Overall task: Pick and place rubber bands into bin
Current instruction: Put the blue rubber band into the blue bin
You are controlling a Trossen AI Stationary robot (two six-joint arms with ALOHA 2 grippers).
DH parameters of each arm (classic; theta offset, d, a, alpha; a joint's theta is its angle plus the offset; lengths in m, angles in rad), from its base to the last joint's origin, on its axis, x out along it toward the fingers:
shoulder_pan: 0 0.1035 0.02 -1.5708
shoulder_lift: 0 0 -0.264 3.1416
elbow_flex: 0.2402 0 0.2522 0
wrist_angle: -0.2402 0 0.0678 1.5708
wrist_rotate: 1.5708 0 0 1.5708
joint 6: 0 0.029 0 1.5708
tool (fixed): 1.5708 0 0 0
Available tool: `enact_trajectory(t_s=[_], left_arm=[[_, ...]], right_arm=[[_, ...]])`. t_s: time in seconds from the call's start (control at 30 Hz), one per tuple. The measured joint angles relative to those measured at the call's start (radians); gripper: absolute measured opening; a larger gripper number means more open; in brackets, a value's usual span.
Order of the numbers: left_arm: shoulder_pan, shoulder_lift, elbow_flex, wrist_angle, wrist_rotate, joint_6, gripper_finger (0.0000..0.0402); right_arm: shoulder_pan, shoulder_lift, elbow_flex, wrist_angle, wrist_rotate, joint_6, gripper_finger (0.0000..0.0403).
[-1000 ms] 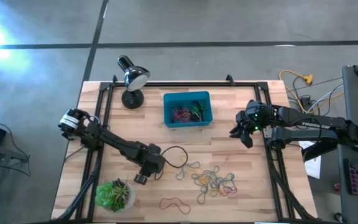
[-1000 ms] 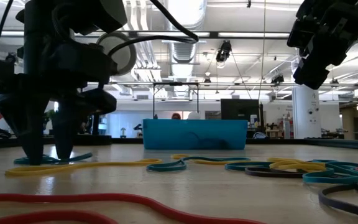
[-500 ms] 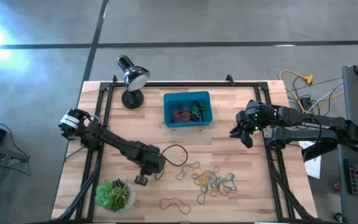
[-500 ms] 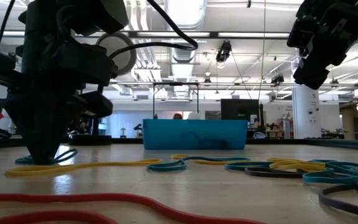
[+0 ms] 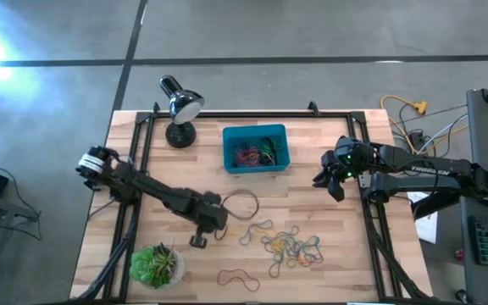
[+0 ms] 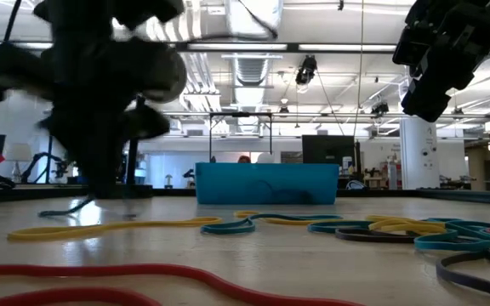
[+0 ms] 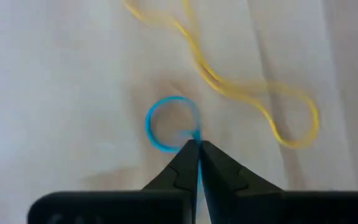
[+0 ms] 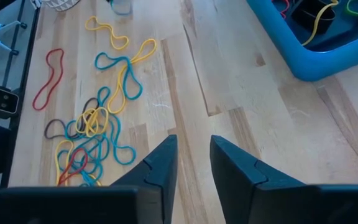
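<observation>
Shallow rectangular teal-blue plastic bin point(image 5: 255, 147) already holds several bands. Left gripper point(image 7: 197, 144) is clamped on a thin blue rubber band point(image 7: 166, 123); many thin coloured elastic loops point(image 5: 291, 246) remain on the table. Right gripper point(image 8: 191, 155), parted and empty, waits near the bin.

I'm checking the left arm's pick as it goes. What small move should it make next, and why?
Probably lift straight up a little. The left gripper is shut on a blue rubber band just above the table, beside a yellow band. A short rise would confirm the grip before carrying it to the bin.
</observation>
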Motion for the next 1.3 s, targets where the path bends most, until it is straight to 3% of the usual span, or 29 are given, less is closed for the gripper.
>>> enact_trajectory(t_s=[0.27,0.67,0.97,1.3], left_arm=[[0.092,-0.101,0.081,0.002,-0.133,0.001,0.0],[0.303,-0.104,0.217,0.149,-0.225,0.087,0.0],[0.484,-0.098,0.214,0.37,-0.256,0.117,0.0],[0.58,-0.017,0.212,0.423,-0.252,0.141,0.0]], right_arm=[[0.0,0.0,0.0,0.0,0.003,0.0,0.0083],[0.0,0.0,0.0,0.0,0.003,0.0,0.0074],[0.0,0.0,0.0,0.002,0.029,0.005,0.0074],[0.0,0.0,0.0,0.005,0.034,0.008,0.0068]])
